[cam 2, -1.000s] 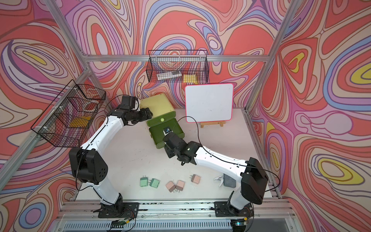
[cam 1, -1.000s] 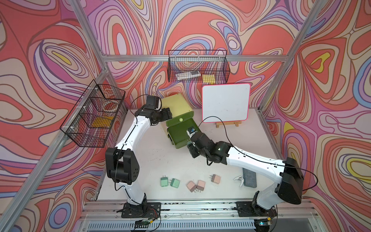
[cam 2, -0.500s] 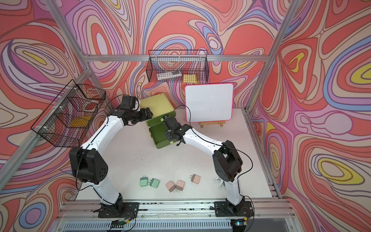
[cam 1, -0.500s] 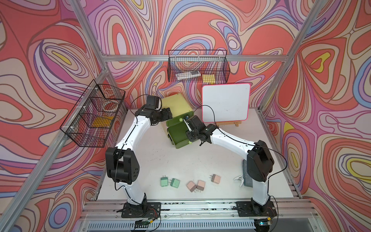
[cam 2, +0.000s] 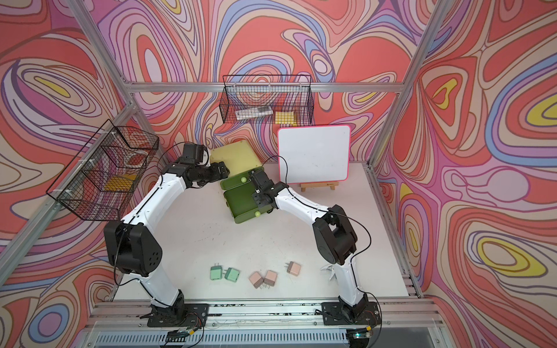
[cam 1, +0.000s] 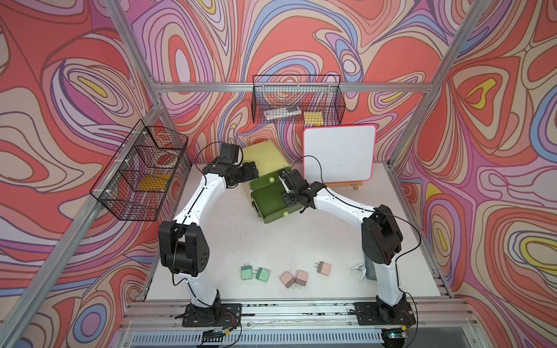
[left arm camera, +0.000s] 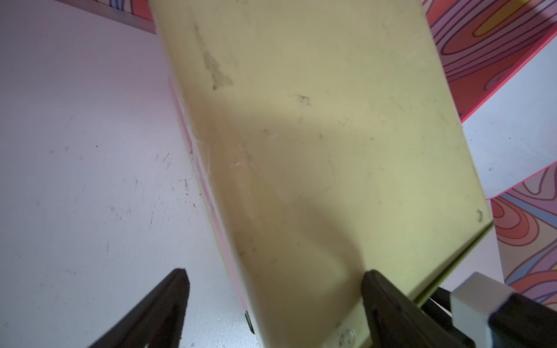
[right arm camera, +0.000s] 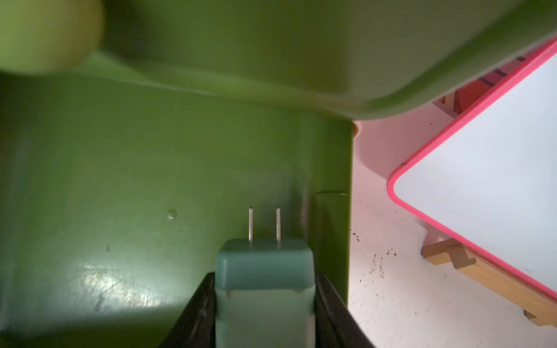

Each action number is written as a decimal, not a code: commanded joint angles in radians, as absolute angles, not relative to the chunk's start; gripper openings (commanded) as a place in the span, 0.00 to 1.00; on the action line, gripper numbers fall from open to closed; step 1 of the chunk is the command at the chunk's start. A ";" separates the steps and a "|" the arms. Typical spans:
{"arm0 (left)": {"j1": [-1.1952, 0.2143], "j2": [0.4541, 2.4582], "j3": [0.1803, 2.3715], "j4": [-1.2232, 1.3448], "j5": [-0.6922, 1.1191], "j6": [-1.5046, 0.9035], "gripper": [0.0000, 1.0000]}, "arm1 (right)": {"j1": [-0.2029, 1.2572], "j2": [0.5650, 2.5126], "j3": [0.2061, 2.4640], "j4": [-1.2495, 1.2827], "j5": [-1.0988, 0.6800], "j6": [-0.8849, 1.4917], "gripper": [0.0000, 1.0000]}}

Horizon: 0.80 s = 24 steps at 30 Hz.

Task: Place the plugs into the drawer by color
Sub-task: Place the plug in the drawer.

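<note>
Teal plug (right arm camera: 265, 283): clamped in right fingers (right arm camera: 196, 313), prongs leading, over open drawer (cam 1: 268, 197) near rear edge of surface (cam 1: 229, 241) | left fingers (left arm camera: 162, 304) wide, straddling chest (left arm camera: 301, 150) corner, likely bracing it | mint plugs (cam 1: 262, 274), pink plugs (cam 1: 301, 277) unsorted near front edge.

- Nothing legible anywhere in here: no word, number or brand I can make out.
- The whiteboard (cam 1: 339, 155) shows only a few faint specks, no writing.
- There's a tiny dark tag on the wooden easel (cam 1: 356, 186) under it, too small to read.
- The pale packet (cam 1: 281, 112) in the back wire basket (cam 1: 259, 102) carries dark print, blurred beyond reading.
- The teal plug (right arm camera: 265, 289), seen close, shows a plain face.
</note>
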<state>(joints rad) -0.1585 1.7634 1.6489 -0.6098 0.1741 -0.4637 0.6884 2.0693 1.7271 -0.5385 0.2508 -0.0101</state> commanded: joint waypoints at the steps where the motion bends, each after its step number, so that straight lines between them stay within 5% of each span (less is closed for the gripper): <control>1: -0.159 1.796 1.631 -0.706 0.141 -0.439 0.89 | 0.684 2.105 1.749 -0.524 0.268 -0.036 0.42; 16: -0.160 1.799 1.628 -0.698 0.147 -0.441 0.89 | 0.681 2.103 1.794 -0.551 0.281 -0.058 0.60; 24: -0.158 1.802 1.636 -0.702 0.143 -0.437 0.89 | 0.733 1.863 1.631 -0.510 0.121 0.009 0.63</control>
